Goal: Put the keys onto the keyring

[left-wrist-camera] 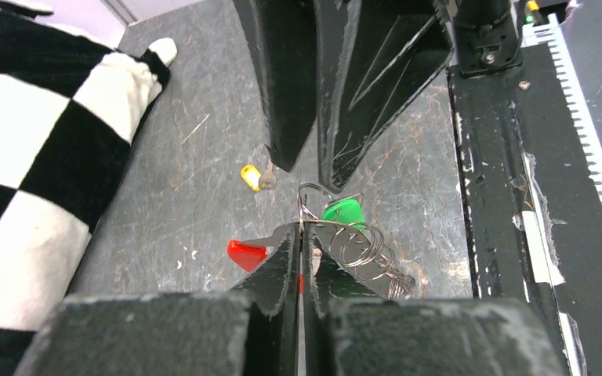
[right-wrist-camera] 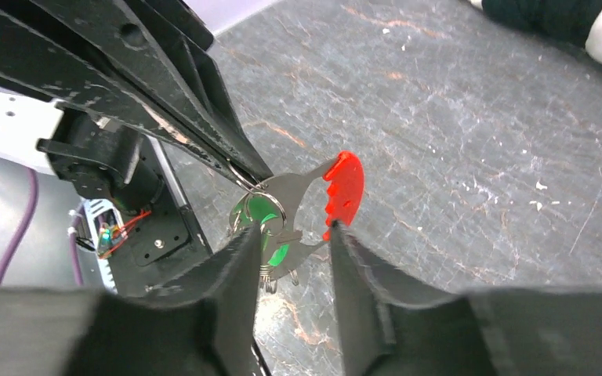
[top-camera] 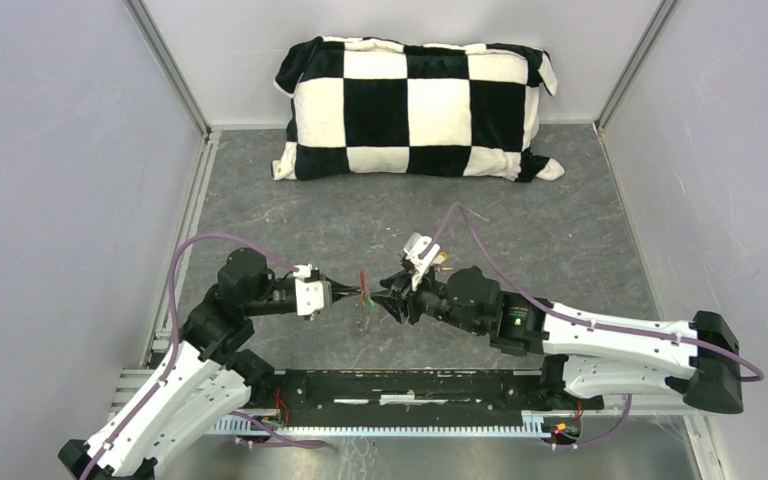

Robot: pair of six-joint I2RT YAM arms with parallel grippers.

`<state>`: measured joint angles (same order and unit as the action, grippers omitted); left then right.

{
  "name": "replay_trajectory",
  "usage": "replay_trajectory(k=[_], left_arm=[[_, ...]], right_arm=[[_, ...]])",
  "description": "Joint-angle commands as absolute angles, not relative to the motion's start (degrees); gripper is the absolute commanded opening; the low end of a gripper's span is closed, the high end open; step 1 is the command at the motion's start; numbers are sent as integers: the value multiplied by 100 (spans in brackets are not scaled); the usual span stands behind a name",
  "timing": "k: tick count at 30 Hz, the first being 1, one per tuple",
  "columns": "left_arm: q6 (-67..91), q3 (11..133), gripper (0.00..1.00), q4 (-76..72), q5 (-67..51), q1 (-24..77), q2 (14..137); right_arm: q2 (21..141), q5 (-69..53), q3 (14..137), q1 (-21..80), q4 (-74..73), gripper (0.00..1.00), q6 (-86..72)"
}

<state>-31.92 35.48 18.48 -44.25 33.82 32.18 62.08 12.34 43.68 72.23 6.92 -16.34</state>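
Held above the grey surface (top-camera: 520, 240), the keyring (left-wrist-camera: 364, 251) shows a thin silver ring, coiled links and a red tag (right-wrist-camera: 345, 188), with the green-headed key (left-wrist-camera: 343, 211) against it. The yellow-headed key (left-wrist-camera: 251, 175) lies on the surface nearby. Both arms reach inward, nearly tip to tip. The left tool (left-wrist-camera: 300, 233) pinches the ring; the right tool (right-wrist-camera: 294, 235) faces it, fingers spread (gripping nothing).

The keyring (left-wrist-camera: 364, 252) is bright polished metal wire. Its red tag (right-wrist-camera: 345, 188) and the head of the green key (left-wrist-camera: 343, 211) look like glossy plastic. The grey worktop (left-wrist-camera: 188, 157) is matt, scratched and scuffed. The chequered pillow (top-camera: 415, 105) is soft plush cloth.
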Motion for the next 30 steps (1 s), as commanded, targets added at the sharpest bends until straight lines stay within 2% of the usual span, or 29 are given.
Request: replay_trajectory(k=[1,5,9,16,22,30], left_arm=[[-2958,3657,2,1417,-4915,3376,3162],[-3011,3773,2,1538,-5286,3379,3217],[-2999,3933,2,1629,-5738,3379,3330],[-2843,4250,2,1620,-6221,3377,3535],[-2811,4340,2,1673,-6391,3375,3567],[-3051,4351,2,1948,-6442,3378,3526]], right_arm=[[5588,864,4250,7183,1155,47,-921],[5162,266,4203,7146,1036,64,-295],[5015,-259,4266,7111,958,67,245],[5125,-1232,4381,7001,1142,63,665],[5298,-1499,4474,6944,1287,59,640],[5451,-1780,4419,6833,1655,45,399]])
